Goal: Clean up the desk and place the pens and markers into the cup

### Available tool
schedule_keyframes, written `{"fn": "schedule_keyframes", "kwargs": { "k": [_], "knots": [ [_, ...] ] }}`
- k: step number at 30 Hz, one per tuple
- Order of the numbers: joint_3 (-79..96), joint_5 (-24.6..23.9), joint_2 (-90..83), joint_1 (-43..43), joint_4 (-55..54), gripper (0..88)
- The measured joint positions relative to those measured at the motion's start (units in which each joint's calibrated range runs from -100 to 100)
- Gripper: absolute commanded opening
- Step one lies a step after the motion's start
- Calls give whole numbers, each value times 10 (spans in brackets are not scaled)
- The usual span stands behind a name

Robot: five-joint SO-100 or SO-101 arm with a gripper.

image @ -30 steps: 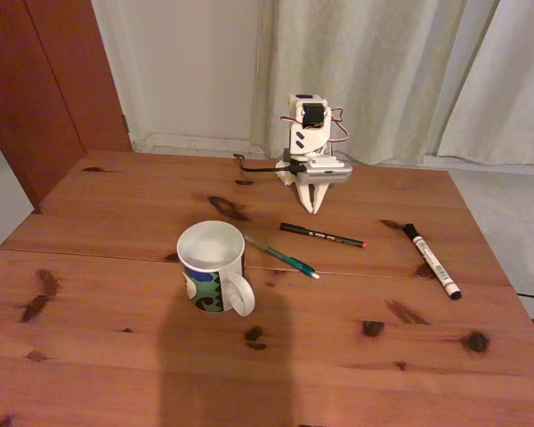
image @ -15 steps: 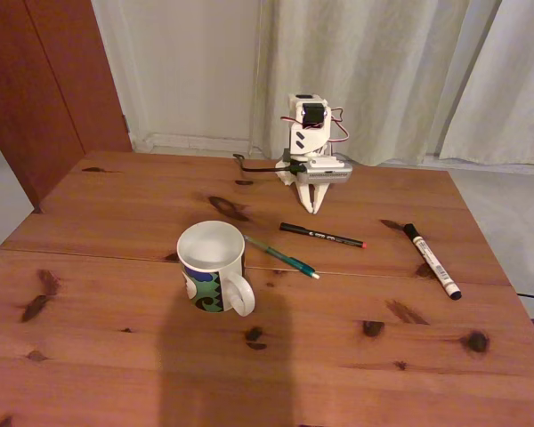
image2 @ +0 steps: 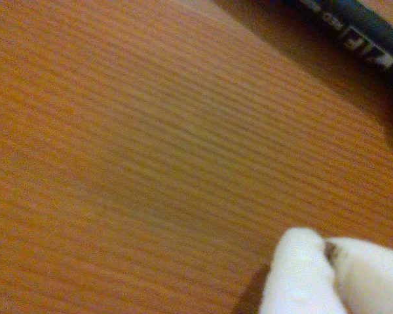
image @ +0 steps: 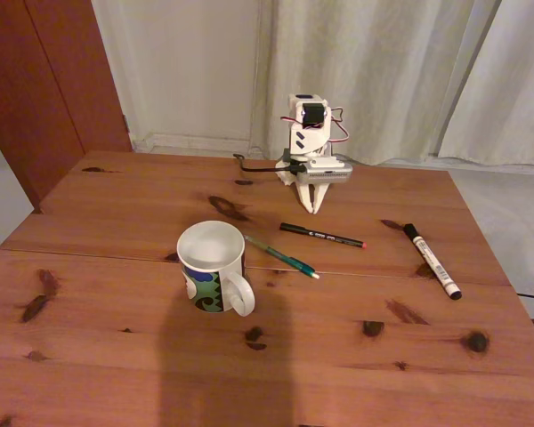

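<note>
In the fixed view a knotty pine desk (image: 116,356) stands before pale curtains, with the arm folded at its far edge and the gripper (image: 313,206) pointing down, fingertips together and holding nothing. The task looks unstarted: the cup (image: 212,264) sits empty near centre. The green pen (image: 282,257) lies just right of it, the black pen (image: 322,235) farther back and the white marker (image: 432,260) well to the right.

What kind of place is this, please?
Probably a room in a home: a knotty pine desk stands before pale curtains, with a patterned cup and pens on it.
</note>
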Motion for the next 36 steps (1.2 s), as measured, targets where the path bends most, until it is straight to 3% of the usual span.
{"fn": "schedule_keyframes", "kwargs": {
  "k": [8,13,22,28,36],
  "knots": [
    [0,0,0,1,0,9],
    [0,0,0,76,0,7],
    [-3,2,0,90,0,7],
    [-64,2,19,88,22,7],
    [-251,1,200,54,88,7]
  ]
}}
